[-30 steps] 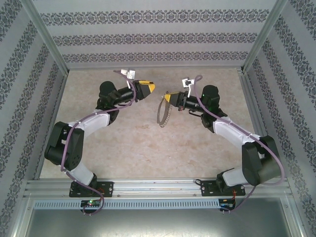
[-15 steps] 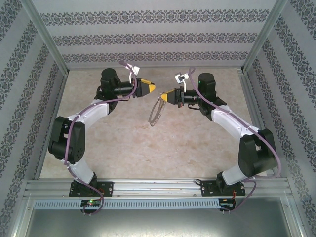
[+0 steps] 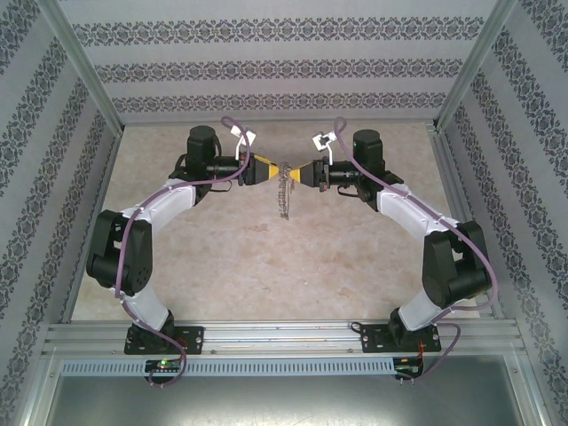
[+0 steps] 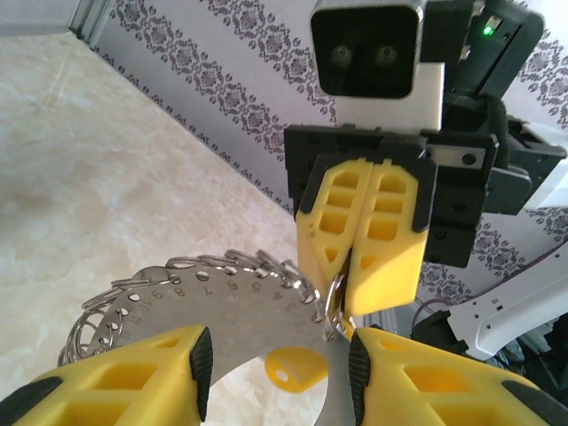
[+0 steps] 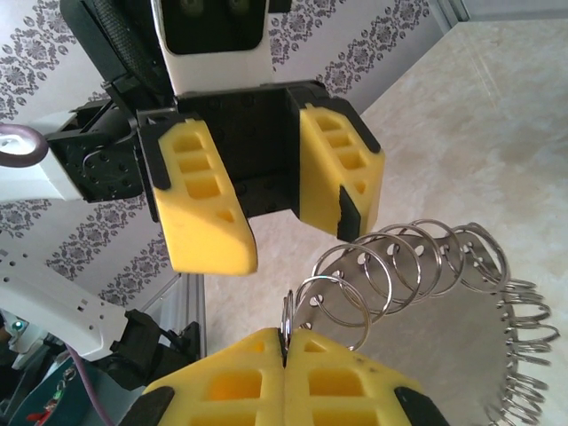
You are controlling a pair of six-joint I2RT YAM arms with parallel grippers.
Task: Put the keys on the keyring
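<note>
The keyring hangs edge-on at the back middle of the table, where both grippers meet. It is a flat grey metal hoop with numbered holes and small wire rings along its rim. My right gripper is shut on one small ring at the rim. My left gripper faces it with its jaws apart, straddling the hoop's edge. The key's orange-yellow head sits in that gap, touching neither pad. Its blade is hidden.
Patterned walls close in the beige table at the back and both sides. Aluminium posts stand at the corners, and a metal rail runs along the near edge by the arm bases.
The left gripper has come down to meet the right gripper, which has hardly moved. The keyring stayed in the right gripper and now hangs edge-on between them.
</note>
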